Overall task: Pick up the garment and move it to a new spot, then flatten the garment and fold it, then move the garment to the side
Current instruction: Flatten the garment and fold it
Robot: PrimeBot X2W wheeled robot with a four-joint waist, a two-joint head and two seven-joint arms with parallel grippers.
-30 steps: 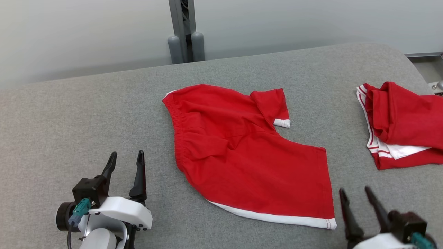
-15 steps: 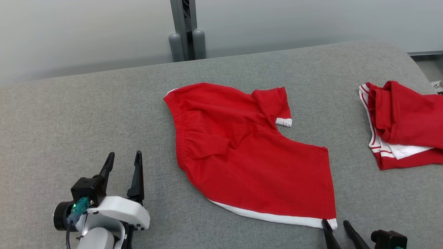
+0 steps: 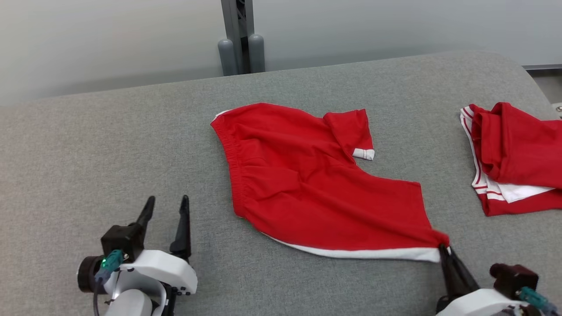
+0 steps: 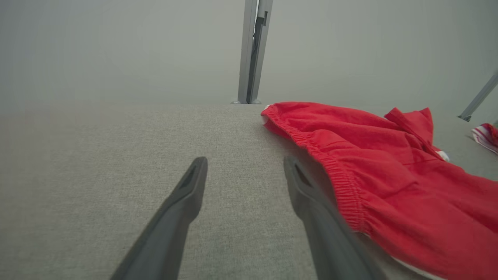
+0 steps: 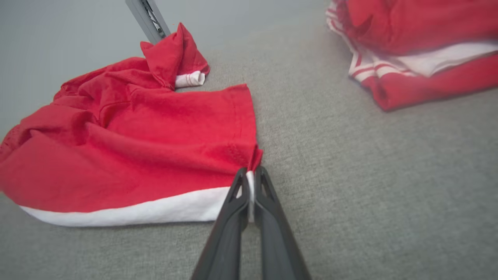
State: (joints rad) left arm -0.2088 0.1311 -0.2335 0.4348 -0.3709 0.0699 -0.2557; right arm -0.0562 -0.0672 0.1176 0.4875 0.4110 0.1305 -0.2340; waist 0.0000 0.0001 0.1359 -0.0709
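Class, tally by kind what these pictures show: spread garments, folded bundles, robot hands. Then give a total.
Spread red shorts: 1
Folded red-and-white bundle: 1
Robot hands: 2 (left hand, right hand)
Total: 4

Red, white-hemmed shorts (image 3: 316, 188); grey tabletop (image 3: 109, 145)

1. Bare grey worktop (image 3: 88, 145) over about the left third, all around the open left gripper (image 3: 167, 200); free for passing.
2. Middle blocked by the red shorts (image 3: 307, 184), lying spread out, with the waistband near the left gripper.
3. Open lane of bare worktop between the shorts and the folded red garment (image 3: 518, 149) at the right edge.
4. Near right corner of the shorts pinched in the closed right gripper (image 3: 443, 249).
5. Upright metal post (image 3: 240, 39) behind the far edge.
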